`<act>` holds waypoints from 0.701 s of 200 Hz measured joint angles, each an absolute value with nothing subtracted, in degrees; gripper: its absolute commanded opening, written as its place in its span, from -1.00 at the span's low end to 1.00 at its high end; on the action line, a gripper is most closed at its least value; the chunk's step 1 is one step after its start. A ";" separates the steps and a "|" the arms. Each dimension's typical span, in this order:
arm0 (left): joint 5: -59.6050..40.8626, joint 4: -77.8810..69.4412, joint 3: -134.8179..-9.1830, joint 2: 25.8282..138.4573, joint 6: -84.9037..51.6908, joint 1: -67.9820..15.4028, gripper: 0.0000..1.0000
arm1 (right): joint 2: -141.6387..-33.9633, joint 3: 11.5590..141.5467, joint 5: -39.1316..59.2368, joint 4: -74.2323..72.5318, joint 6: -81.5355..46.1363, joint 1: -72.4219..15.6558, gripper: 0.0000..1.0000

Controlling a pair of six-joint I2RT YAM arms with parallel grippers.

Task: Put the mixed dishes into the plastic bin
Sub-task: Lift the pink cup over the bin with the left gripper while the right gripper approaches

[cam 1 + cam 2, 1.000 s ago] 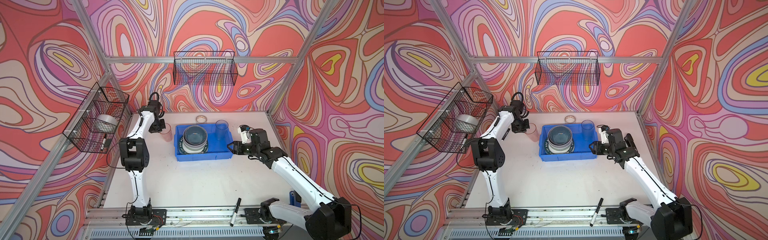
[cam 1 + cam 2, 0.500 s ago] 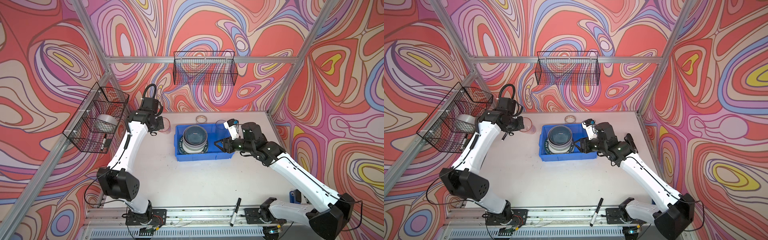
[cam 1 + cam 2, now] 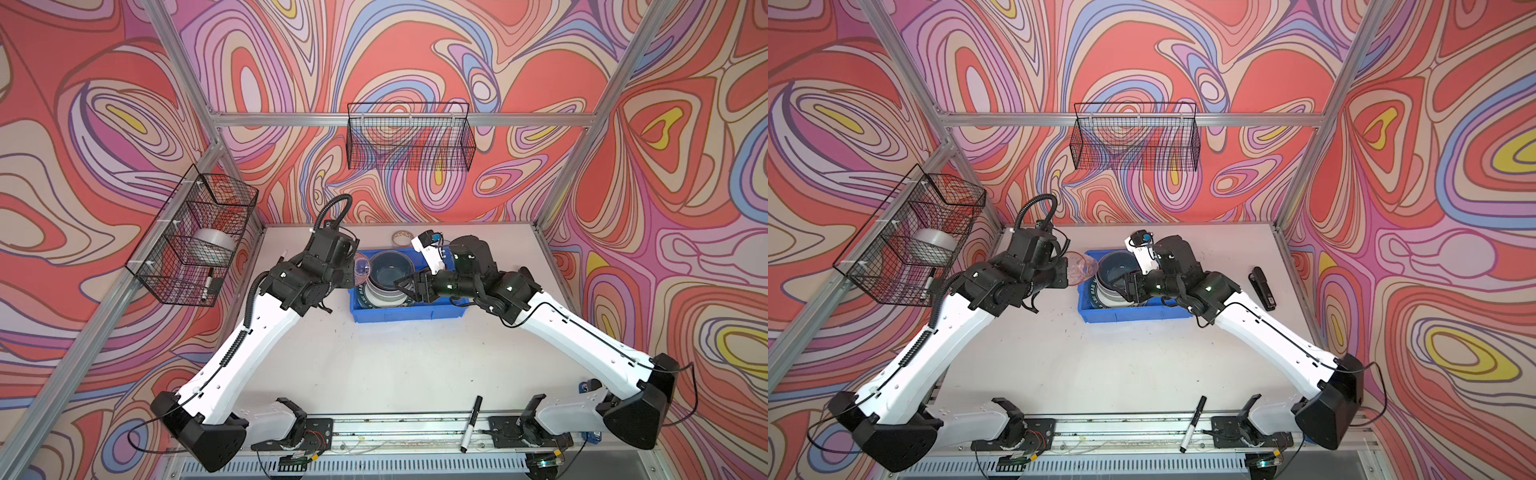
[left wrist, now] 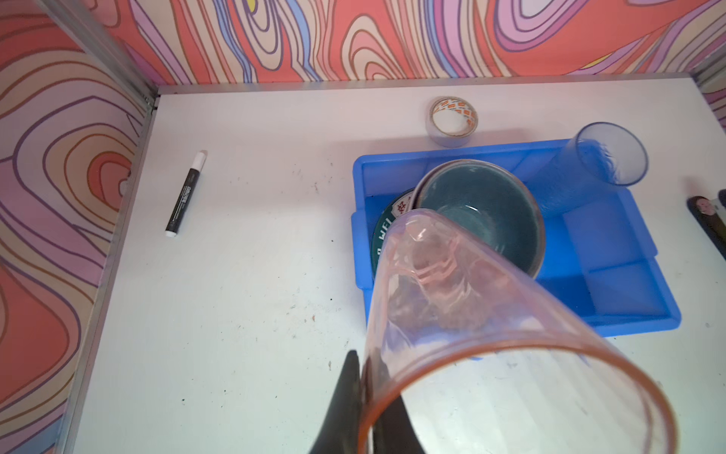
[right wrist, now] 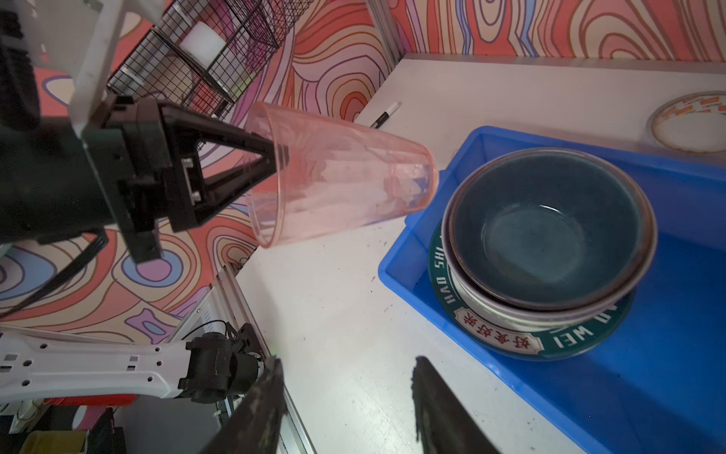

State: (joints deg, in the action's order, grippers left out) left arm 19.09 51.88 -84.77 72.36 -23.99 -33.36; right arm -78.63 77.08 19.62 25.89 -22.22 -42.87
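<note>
1. In both top views, your left hand pinches the pink tumbler by its rim. The tumbler lies sideways in the air at the left rim of the plastic bin. Your right hand hovers over the bin, at the bowls.
2. In the left wrist view, the pink tumbler points base-first at the dark blue bowl. The bluish tumbler sits in the bin's far-right corner, and the bin's floor is bare on the right. The tape roll lies just behind the bin. The marker lies well to the bin's left on open bench.
3. In the right wrist view, your right hand's fingers are spread apart. The nested bowls on the lettered plate crowd the bin's left end, up to the rim.
</note>
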 measured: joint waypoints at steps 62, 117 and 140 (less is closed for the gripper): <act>27.70 51.86 -85.12 73.87 -27.03 -40.45 -1.00 | -83.79 81.10 15.64 23.88 -23.31 -48.18 0.07; 31.35 52.51 -85.67 74.46 -27.81 -43.20 -1.00 | -84.05 81.45 9.32 21.30 -24.34 -48.80 0.04; 31.62 52.73 -86.30 74.46 -28.10 -44.45 -1.00 | -85.82 82.37 7.68 20.47 -24.84 -48.80 0.03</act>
State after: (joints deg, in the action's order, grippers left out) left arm 31.62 52.73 -86.30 74.46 -28.10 -44.45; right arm -85.82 82.37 7.68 20.47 -24.84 -48.80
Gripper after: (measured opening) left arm 0.089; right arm 0.518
